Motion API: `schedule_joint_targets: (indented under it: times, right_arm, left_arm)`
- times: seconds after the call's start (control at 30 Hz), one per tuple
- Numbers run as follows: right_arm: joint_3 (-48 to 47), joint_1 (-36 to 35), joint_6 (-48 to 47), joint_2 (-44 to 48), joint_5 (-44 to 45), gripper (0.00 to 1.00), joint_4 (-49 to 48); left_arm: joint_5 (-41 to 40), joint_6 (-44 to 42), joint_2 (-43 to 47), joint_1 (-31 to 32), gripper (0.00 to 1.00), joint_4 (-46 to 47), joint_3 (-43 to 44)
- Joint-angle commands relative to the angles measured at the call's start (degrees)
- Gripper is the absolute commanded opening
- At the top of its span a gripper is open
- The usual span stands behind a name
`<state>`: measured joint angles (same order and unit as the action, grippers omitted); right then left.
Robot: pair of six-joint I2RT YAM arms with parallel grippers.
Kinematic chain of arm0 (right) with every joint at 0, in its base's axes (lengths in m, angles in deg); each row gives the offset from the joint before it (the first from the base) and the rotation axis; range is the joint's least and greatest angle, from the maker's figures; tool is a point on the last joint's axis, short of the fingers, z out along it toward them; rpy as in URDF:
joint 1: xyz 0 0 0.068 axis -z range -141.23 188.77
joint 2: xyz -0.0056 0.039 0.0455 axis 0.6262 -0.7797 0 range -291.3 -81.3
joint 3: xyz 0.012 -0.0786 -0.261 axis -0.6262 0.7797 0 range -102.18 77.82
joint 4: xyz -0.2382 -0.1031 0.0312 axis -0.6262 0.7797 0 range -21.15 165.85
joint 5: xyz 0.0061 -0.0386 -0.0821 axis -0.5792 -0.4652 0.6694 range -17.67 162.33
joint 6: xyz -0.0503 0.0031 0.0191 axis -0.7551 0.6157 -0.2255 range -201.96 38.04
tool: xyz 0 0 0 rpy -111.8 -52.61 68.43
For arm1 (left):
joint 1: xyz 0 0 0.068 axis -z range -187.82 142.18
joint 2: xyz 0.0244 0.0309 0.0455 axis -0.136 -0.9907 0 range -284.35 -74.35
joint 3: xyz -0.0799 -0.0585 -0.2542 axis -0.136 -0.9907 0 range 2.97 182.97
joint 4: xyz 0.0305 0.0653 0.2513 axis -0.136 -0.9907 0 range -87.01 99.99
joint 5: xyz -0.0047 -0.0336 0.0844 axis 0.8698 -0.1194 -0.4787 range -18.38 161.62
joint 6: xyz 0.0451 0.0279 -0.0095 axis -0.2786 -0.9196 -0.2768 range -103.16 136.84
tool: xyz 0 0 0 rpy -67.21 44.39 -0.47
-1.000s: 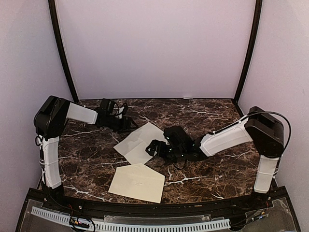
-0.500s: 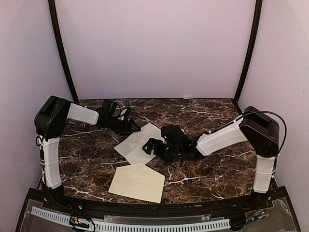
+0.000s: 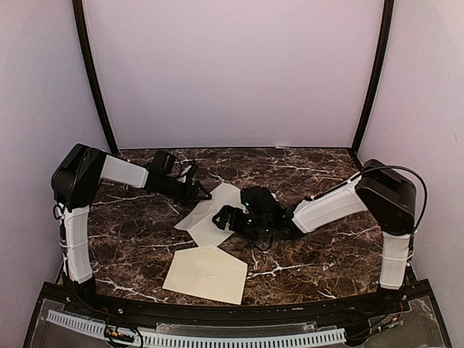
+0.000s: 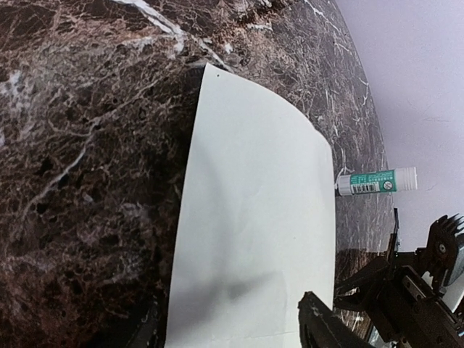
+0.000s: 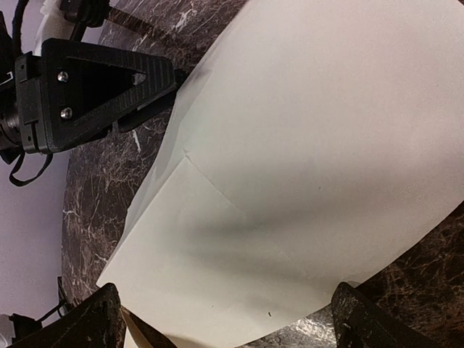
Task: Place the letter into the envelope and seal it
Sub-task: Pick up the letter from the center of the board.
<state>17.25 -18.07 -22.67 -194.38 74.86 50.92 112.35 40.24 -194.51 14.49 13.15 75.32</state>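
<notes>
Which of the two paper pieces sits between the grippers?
The whiter letter, farther back, flanked by the left gripper and right gripper; the cream envelope lies alone nearer the arm bases.

My right end effector point(image 3: 222, 218) is covering the letter's point(image 3: 201, 217) right edge from above. In my right wrist view, the sheet is running off the top and right.

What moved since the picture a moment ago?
The left gripper slid right, up to the far edge of the letter. The right gripper crept left over the letter, which barely shifted. Both grippers are open and nothing was grabbed. The envelope stayed put.
</notes>
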Motion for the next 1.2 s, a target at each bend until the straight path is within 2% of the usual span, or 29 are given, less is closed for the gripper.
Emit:
schedule_joint_targets:
  times: [0.0, 0.47, 0.77, 1.17]
  right_arm:
    - [-0.7, 0.6, 0.3, -1.6, 0.2, 0.98, 0.4]
    - [-0.3, 0.6, 0.3, -1.4, 0.3, 0.98, 0.4]
    - [-0.8, 0.7, -0.3, -1.2, 0.5, 0.99, 0.0]
    - [1.2, 0.8, -1.0, 1.5, 0.9, 0.99, -1.9]
  left_arm:
    - [1.4, 1.4, 2.3, 0.5, 0.62, -3.4, -2.6]
    - [8.2, 5.5, 3.7, 0.5, 0.59, 2.6, -7.3]
    - [8.4, 3.5, 6.9, 1.6, 0.69, 1.4, -8.9]
    - [6.8, 6.4, 7.9, 2.3, 0.69, 4.2, -11.7]
